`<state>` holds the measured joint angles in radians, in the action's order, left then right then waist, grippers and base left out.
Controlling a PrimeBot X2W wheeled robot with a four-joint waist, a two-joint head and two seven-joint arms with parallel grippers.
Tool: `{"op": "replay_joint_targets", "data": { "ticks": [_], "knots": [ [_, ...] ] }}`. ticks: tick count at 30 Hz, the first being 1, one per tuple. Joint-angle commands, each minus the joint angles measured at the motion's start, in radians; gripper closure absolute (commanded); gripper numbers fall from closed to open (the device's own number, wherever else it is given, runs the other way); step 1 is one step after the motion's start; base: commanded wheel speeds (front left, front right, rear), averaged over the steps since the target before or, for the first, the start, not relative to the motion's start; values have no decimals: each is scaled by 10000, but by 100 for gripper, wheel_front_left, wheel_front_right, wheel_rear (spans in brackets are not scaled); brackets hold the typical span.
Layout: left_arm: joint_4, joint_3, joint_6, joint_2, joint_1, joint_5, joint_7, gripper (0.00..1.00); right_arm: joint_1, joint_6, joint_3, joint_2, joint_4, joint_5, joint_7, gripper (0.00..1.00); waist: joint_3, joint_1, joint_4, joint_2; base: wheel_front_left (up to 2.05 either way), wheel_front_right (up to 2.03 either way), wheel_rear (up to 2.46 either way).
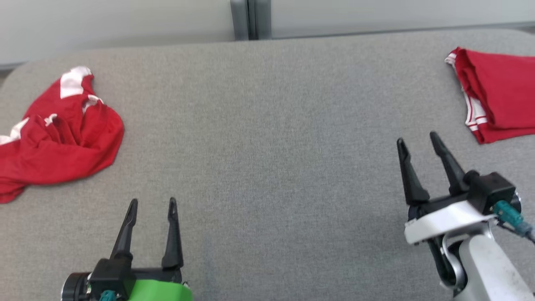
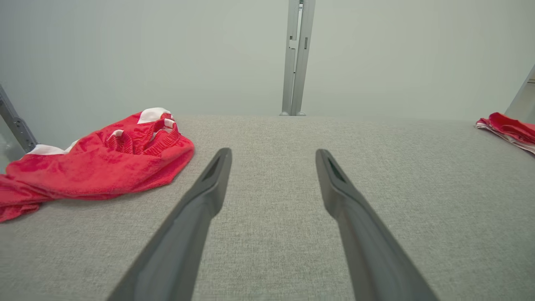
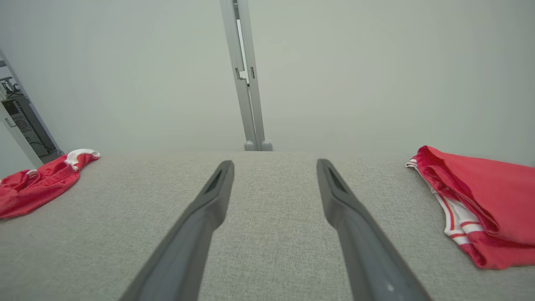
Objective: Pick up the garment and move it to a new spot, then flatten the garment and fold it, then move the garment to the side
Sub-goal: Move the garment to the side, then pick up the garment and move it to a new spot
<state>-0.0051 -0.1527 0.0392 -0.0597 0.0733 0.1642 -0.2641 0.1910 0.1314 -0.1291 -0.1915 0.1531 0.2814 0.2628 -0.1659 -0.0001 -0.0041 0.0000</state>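
Observation:
A crumpled red garment (image 1: pixel 58 138) with white patches lies in a heap at the left edge of the grey table (image 1: pixel 267 125); it also appears as the red heap (image 2: pixel 96 163) in the left wrist view and the small red heap (image 3: pixel 37 182) in the right wrist view. My left gripper (image 1: pixel 152 207) stands open near the front edge, to the right of the heap and apart from it, nothing between its fingers. My right gripper (image 1: pixel 418 142) hovers open at the right, empty, just left of a folded red garment (image 1: pixel 497 94).
The folded red garment (image 3: pixel 480 205) with white-striped trim (image 2: pixel 508 129) lies at the table's far right edge. A pale wall with a grey vertical post (image 1: pixel 250 19) stands behind the table. The table's rounded back corners (image 1: pixel 25 71) curve away.

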Motion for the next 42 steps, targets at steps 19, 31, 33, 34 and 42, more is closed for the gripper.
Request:
{"op": "replay_joint_targets", "data": {
  "ticks": [19, 31, 33, 34, 42],
  "knots": [
    [-216, 711, -364, 89, 1162, -381, 1, 0, -2269, -16, -482, 582, -124, -681, 24, 0, 1861, 1, -151, 0, 0, 0, 0],
    [85, 610, -280, 88, 1288, -534, 1, 0, -2305, -16, -630, 487, -159, -572, 24, 0, 1931, 1, -125, 0, 0, 0, 0],
    [114, 614, -302, 88, 1277, -524, 1, 0, -2299, -16, -611, 527, -179, -544, 24, 0, 1934, 1, -109, 0, 0, 0, 0],
    [127, 617, -316, 88, 1274, -519, 1, 0, -2293, -16, -599, 547, -191, -539, 24, 0, 1933, 1, -100, 0, 0, 0, 0],
    [212, 648, -379, 89, 1282, -591, 1, 0, -2300, -16, -540, 612, -229, -543, 24, 0, 1906, 1, -77, 0, 0, 0, 0]
  ]
}}
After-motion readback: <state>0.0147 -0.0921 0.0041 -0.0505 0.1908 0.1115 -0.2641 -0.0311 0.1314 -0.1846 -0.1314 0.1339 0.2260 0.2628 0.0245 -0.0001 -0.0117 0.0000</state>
